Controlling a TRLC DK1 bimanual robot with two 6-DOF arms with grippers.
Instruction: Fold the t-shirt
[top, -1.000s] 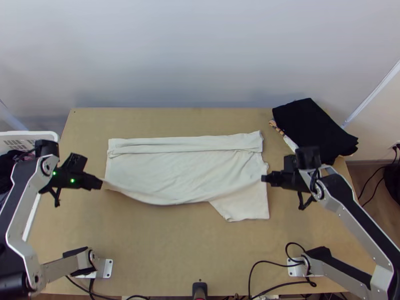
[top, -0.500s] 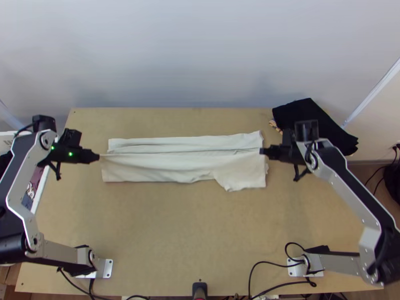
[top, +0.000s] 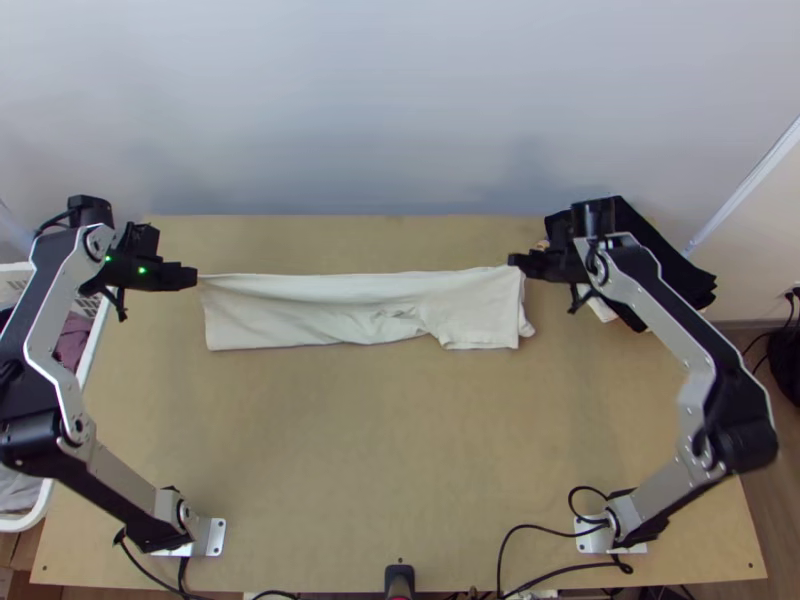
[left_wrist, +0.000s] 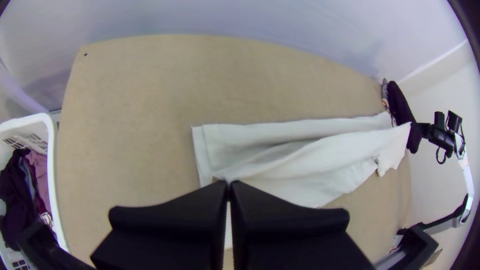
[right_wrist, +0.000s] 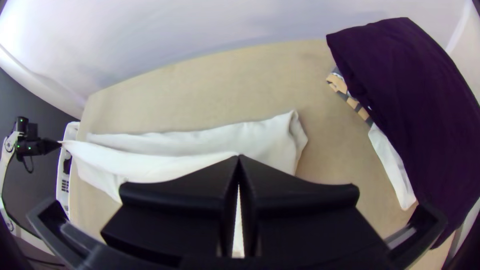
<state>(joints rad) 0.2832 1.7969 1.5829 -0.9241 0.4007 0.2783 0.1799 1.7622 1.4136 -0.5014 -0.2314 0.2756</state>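
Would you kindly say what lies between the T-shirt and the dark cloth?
Bare table, then patterned cloth and white cloth beside the dark cloth, as the right wrist view shows.

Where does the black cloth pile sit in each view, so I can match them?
Top view: pile at the table's far right corner, by the right gripper.
Left wrist view: pile past the shirt's far end, by the right gripper.
Right wrist view: pile over patterned cloth, across bare table from the shirt.
Shared landmark: the shirt, stretched between both grippers.
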